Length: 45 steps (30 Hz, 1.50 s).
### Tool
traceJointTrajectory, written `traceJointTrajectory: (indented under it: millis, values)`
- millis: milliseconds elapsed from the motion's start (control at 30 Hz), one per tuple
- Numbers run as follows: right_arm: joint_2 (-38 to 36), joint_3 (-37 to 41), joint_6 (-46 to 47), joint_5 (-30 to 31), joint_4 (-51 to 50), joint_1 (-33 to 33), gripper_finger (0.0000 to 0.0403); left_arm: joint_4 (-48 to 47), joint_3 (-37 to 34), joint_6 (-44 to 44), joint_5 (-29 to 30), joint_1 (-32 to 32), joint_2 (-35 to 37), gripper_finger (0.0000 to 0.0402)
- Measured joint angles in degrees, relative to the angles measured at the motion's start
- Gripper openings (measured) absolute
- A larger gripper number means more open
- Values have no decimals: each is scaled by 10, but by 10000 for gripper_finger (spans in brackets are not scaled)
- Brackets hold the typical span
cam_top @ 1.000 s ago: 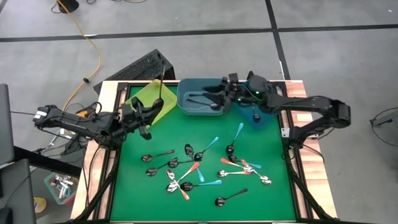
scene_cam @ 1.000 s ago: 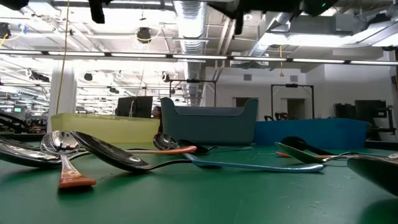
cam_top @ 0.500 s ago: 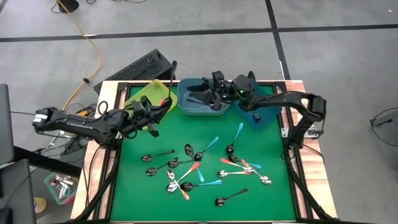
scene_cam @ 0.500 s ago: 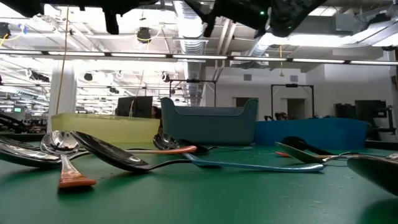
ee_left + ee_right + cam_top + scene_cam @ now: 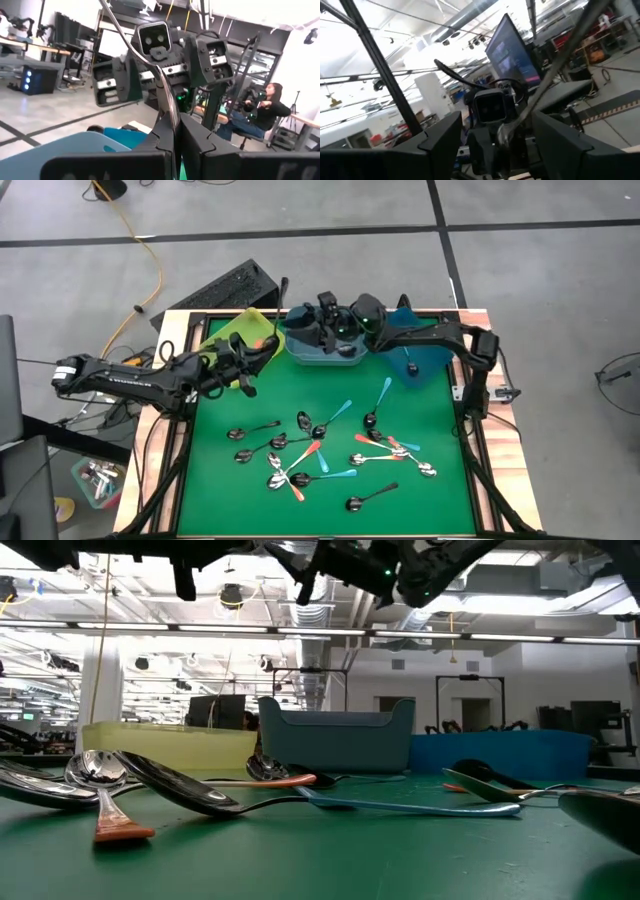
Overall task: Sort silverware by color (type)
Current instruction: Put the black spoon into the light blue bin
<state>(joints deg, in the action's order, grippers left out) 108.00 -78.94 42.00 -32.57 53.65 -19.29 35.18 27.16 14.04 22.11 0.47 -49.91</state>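
The right end effector (image 5: 322,317), fingers spread, has swung across the grey-blue bin (image 5: 322,352) toward the left end effector (image 5: 268,340), clenched on an upright dark-handled spoon (image 5: 279,302), suggesting a handover.

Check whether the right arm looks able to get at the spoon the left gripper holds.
Likely yes. The right gripper faces the left gripper, whose shut fingers hold the dark metal spoon upright. Its handle shows between the right's open fingers, with nothing in the way.
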Motion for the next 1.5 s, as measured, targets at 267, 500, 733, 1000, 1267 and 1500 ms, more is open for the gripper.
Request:
traceJointTrajectory:
  millis: [267,500,733,1000,1267,1500]
  values:
    - [32,-44,1,-14,-13,-4,263,0,0,6,0,0,0,0]
    - [32,-63,-36,-9,-69,-7,258,-14,0,11,4,0,0,0]
    - [32,-68,-54,-5,-89,-7,228,-16,0,21,6,0,0,0]
    - [32,-68,-56,-5,-97,-11,106,-23,0,46,6,0,0,0]
    - [31,-67,-55,-23,-99,-13,13,-24,0,43,8,0,-15,0]
    - [31,-67,-42,-37,-105,-24,6,-27,0,42,29,-1,-22,4]
